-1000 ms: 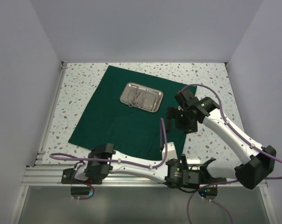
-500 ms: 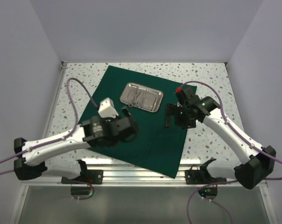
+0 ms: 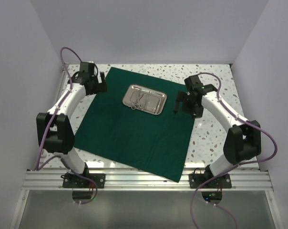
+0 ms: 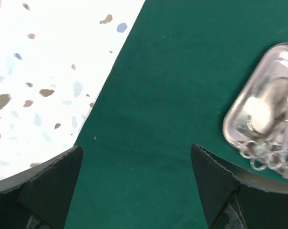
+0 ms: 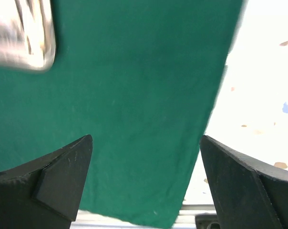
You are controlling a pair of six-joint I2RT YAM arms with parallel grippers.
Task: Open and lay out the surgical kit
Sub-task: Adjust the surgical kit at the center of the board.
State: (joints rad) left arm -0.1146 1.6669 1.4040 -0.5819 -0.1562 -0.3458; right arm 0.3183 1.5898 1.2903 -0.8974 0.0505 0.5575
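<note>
Left claw (image 4: 134,164) and right claw (image 5: 145,148) gape over cloth (image 3: 134,138) edges.

speckled terrazzo-like tabletop (image 3: 215,138), plain pale walls (image 3: 149,28) on 3 sides.

Left arm (image 3: 70,100) now at far-left cloth (image 3: 134,138) edge

— Matt, smooth dark green cloth (image 3: 134,138), faintly creased.
— Glossy, mirror-bright steel tray (image 3: 156,102); equally shiny slim metal instruments (image 3: 138,99).
— Smooth, speckled, stone-like table (image 3: 210,138).
— Plain matt walls (image 3: 149,28); dull, brushed-looking metal rail (image 3: 149,179).
</note>
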